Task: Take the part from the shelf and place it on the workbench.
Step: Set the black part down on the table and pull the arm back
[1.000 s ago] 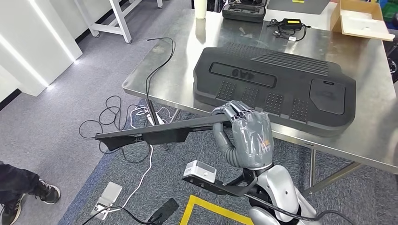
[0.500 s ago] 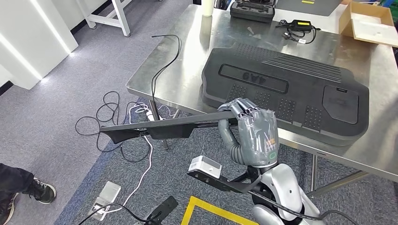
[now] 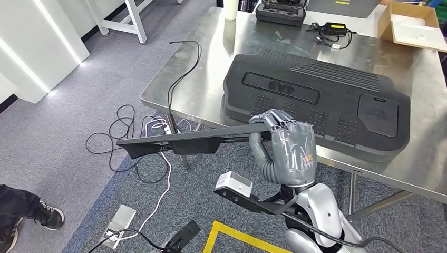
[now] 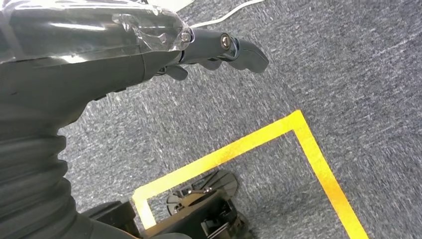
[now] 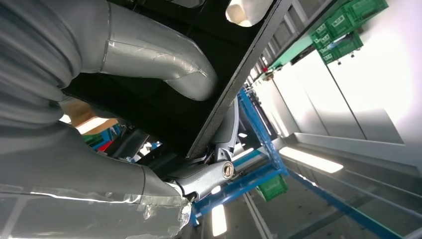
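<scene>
**Robot hand carries long black panel at edge of steel surface**

In the head view, the robot's right hand sits in the lower centre of the frame, its fingers clamped on one end of a long, thin black panel. The panel stretches level from the hand toward the left of the frame, hanging over the grey carpet in front of the surface's near edge. In the right wrist view the thumb presses against the panel's dark flat face while the darker fingers wrap its edge from the other side.

The stainless steel surface fills the upper right of the head view. On it lies a large black moulded cover with ribbed and dotted patches, just behind the hand. Toward the top edge sit a black case, a black power adapter with its cord and an open cardboard box. A thin black cable runs off the surface's left corner down to a tangle of black and white cords on the floor. A person's shoe shows at lower left.

In the left wrist view, the left hand hangs over grey carpet marked with yellow tape; its dark fingers are nearly straight with nothing in them.
</scene>
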`<state>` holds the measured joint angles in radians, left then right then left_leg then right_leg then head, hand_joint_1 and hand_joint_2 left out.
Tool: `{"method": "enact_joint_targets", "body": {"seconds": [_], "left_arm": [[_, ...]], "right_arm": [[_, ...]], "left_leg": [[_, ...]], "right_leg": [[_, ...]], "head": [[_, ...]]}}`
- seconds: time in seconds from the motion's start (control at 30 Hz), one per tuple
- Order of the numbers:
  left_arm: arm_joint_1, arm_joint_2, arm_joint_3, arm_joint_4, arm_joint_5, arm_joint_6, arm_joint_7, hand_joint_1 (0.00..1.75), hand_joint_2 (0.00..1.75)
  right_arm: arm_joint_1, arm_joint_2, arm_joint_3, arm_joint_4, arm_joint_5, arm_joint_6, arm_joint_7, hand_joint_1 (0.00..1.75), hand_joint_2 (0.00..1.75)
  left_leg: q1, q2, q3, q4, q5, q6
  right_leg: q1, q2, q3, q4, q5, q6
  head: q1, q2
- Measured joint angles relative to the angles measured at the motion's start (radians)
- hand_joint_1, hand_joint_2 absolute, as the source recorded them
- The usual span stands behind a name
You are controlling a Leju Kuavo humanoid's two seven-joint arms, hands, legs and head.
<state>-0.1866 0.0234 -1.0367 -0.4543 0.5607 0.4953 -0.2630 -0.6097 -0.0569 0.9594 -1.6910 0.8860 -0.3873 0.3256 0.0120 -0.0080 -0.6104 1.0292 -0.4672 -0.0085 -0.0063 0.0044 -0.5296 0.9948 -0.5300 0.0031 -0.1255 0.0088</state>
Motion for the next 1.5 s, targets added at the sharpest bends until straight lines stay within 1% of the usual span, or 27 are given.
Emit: {"method": "enact_joint_targets", "body": {"seconds": [0.53,1.37,1.5], "left_arm": [[-0.001,0.000,-0.003,0.000,-0.026,0.053,0.018,0.00,1.75],[-0.003,0.000,-0.013,0.000,-0.033,0.048,0.020,0.00,1.75],[-0.003,0.000,-0.013,0.000,-0.027,0.021,0.013,0.00,1.75]], "right_arm": [[0.001,-0.012,-0.019,0.000,0.003,-0.015,0.012,1.75,1.75],[0.001,-0.012,-0.023,0.000,-0.015,-0.019,0.004,1.75,1.75],[0.001,-0.012,-0.023,0.000,-0.019,-0.020,0.003,1.75,1.75]], "left_leg": [[0.002,0.000,0.002,-0.004,0.001,-0.002],[0.002,0.000,0.003,-0.004,0.001,-0.002],[0.002,0.000,0.003,-0.004,0.001,-0.002]], "right_leg": [[0.000,0.000,0.000,0.001,-0.001,-0.001],[0.000,0.000,0.001,0.001,-0.001,-0.001],[0.000,0.000,0.001,0.001,-0.001,-0.001]], "head": [[0.000,0.000],[0.000,0.000],[0.000,0.000]]}}
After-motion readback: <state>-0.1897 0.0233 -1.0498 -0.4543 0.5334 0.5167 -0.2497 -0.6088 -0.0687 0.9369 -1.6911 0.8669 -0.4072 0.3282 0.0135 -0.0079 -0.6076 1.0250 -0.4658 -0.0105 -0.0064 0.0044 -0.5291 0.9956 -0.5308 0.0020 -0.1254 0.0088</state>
